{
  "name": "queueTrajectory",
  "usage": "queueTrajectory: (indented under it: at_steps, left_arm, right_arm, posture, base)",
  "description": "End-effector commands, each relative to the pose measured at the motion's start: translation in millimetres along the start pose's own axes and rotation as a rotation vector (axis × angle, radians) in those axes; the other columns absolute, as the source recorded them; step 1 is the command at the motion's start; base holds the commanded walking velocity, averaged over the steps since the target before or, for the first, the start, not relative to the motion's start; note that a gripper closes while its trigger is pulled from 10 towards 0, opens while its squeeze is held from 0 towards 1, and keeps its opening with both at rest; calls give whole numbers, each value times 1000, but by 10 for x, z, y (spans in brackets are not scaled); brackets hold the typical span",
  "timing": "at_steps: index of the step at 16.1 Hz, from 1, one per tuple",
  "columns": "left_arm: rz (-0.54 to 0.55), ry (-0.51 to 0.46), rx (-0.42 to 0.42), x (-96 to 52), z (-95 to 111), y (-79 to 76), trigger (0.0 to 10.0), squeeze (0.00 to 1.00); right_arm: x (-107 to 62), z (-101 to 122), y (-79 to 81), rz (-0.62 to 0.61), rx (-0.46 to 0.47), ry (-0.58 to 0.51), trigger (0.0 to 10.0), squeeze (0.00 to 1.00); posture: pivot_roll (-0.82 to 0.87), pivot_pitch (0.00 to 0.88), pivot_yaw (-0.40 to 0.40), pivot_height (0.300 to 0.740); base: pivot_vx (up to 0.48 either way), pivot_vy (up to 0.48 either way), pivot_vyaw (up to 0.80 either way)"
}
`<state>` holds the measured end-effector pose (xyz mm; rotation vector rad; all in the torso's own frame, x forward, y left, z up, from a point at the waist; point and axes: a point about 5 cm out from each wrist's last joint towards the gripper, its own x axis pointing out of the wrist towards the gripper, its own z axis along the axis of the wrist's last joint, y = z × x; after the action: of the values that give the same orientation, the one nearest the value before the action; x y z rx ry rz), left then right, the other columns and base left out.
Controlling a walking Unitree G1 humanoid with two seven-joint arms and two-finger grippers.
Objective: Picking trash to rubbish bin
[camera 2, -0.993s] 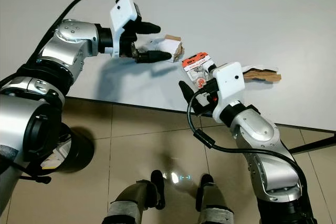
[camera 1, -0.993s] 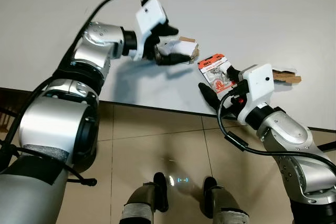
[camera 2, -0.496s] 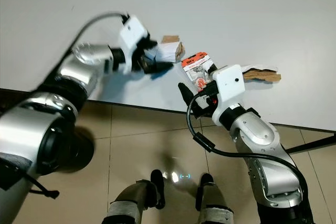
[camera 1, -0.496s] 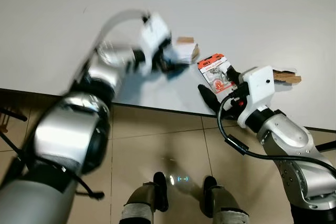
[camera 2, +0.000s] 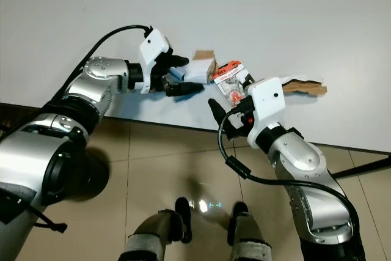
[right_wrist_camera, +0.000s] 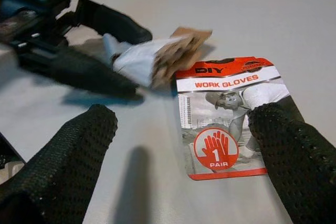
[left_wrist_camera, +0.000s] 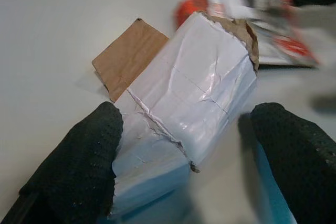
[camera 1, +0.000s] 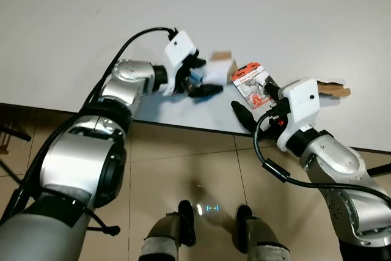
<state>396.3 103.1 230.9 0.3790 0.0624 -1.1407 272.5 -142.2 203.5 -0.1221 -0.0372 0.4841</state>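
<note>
A crumpled white paper box [left_wrist_camera: 184, 103] with a brown cardboard flap sits between the two black fingers of my left gripper [camera 1: 200, 79], on the white table [camera 1: 73, 35]. The left gripper is open around it, one finger by each long side. Right of it lies a red and white work-gloves card [right_wrist_camera: 231, 124], flat on the table. My right gripper [right_wrist_camera: 184, 156] is open and low over the table, its fingers spread wide on either side of the card [camera 1: 252, 82] without touching it.
A torn brown cardboard scrap [camera 1: 333, 88] lies on the table at the right, past my right wrist. The table's front edge [camera 1: 183, 125] runs across the view, with beige floor tiles [camera 1: 183, 169] and my feet below it.
My left arm has swung lower and nearer the table's front edge, and the white box has moved with it towards the gloves card. The right arm has barely moved.
</note>
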Motion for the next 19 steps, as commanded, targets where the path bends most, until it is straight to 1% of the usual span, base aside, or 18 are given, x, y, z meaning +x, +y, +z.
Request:
queueTrajectory:
  at_steps: [1, 2, 3, 4, 6, 7, 8, 9, 10, 12, 13, 15, 16, 17, 18, 19]
  left_arm:
    - [-59, 11, 6, -59, -84, -34, 10000, 0]
    - [-78, -8, 21, -83, -62, -33, 10000, 0]
    - [-125, -28, 52, -126, -44, -44, 10000, 0]
    - [-146, -29, 72, -163, -48, -46, 10000, 0]
    - [-105, 2, 116, -271, -63, 14, 10000, 0]
    - [-93, -3, 138, -339, -23, 55, 10000, 0]
    - [-88, -32, 173, -418, 90, 110, 10000, 0]
    - [-90, -45, 186, -448, 140, 130, 10000, 0]
    - [-85, -75, 226, -512, 284, 180, 10000, 0]
    - [-91, -144, 273, -575, 527, 233, 10000, 0]
    - [-99, -163, 278, -575, 591, 239, 10000, 0]
    - [-109, -161, 277, -536, 619, 232, 10000, 0]
    - [-135, -144, 248, -453, 590, 203, 10000, 0]
    - [-142, -139, 236, -432, 577, 194, 10000, 0]
    - [-156, -122, 205, -349, 538, 163, 10000, 0]
    - [-166, -114, 188, -300, 517, 141, 10000, 0]
  right_arm:
    - [-3, 8, 50, 21, 12, -5, 10000, 0]
    - [0, 11, 48, 20, 12, -7, 10000, 0]
    - [8, 14, 42, 21, 13, -9, 10000, 0]
    - [16, 14, 43, 25, 14, -9, 10000, 0]
    - [37, 15, 48, 30, 14, -11, 10000, 0]
    - [43, 16, 49, 31, 15, -14, 10000, 0]
    - [48, 15, 44, 31, 16, -14, 10000, 0]
    - [50, 14, 42, 32, 16, -14, 10000, 0]
    - [56, 12, 40, 32, 17, -14, 10000, 0]
    - [70, 6, 46, 34, 22, -17, 10000, 0]
    - [74, 5, 51, 36, 24, -18, 10000, 0]
    - [79, 4, 56, 38, 25, -18, 10000, 0]
    - [83, 2, 62, 38, 27, -19, 10000, 0]
    - [84, 3, 65, 38, 28, -20, 10000, 0]
    - [79, 1, 76, 38, 30, -21, 10000, 0]
    - [73, -2, 80, 38, 31, -21, 10000, 0]
  posture:
    - [-126, 355, 133, 740]
    - [-125, 355, 133, 740]
    - [-106, 353, 132, 740]
    - [-104, 354, 133, 740]
    - [-92, 351, 132, 740]
    - [-92, 350, 132, 740]
    - [-80, 350, 131, 740]
    - [-80, 350, 131, 740]
    - [-73, 349, 133, 740]
    - [-65, 346, 136, 740]
    - [-65, 346, 136, 740]
    - [-59, 344, 140, 740]
    - [-60, 345, 142, 740]
    - [-65, 345, 143, 740]
    - [-77, 350, 145, 740]
    - [-77, 350, 145, 740]
  base:
    - [0, 0, 0]
    - [0, 0, 0]
    - [0, 0, 0]
    - [0, 0, 0]
    - [0, 0, 0]
    - [0, 0, 0]
    - [0, 0, 0]
    - [0, 0, 0]
    - [0, 0, 0]
    - [0, 0, 0]
    - [0, 0, 0]
    - [0, 0, 0]
    - [0, 0, 0]
    - [0, 0, 0]
    - [0, 0, 0]
    - [0, 0, 0]
